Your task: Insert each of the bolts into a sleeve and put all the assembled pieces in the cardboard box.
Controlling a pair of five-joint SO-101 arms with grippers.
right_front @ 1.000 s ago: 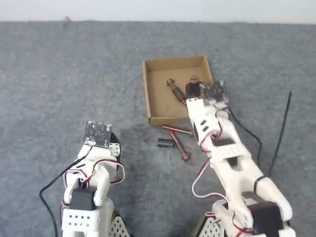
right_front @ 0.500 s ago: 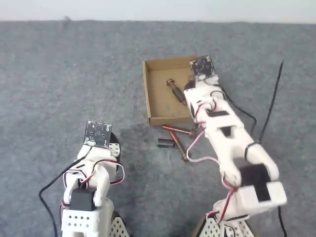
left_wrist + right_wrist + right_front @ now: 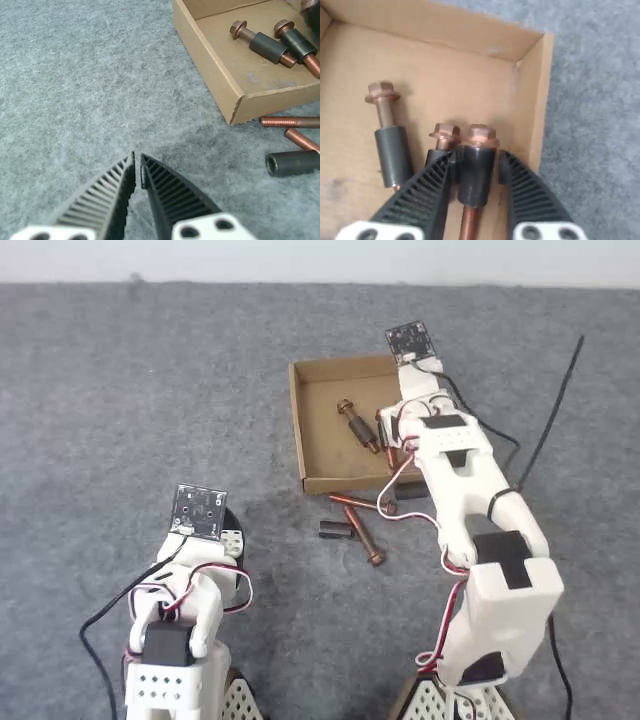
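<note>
Three assembled pieces (image 3: 392,155) in cardboard box (image 3: 297,430) | my right hand (image 3: 476,155) straddles the third, fingers apart, its bolt running along them | loose bolts (image 3: 357,503) and sleeve (image 3: 337,530) just outside box wall, nearer my right arm.

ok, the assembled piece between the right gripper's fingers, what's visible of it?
The piece is a copper-coloured bolt with a flanged hex head, pushed through a black cylindrical sleeve; its threaded shank sticks out the far end. It is inside the cardboard box, near a side wall, its head beside that of a second assembled piece. The right gripper straddles the sleeve: one finger looks against it, a thin gap shows at the other.
</note>
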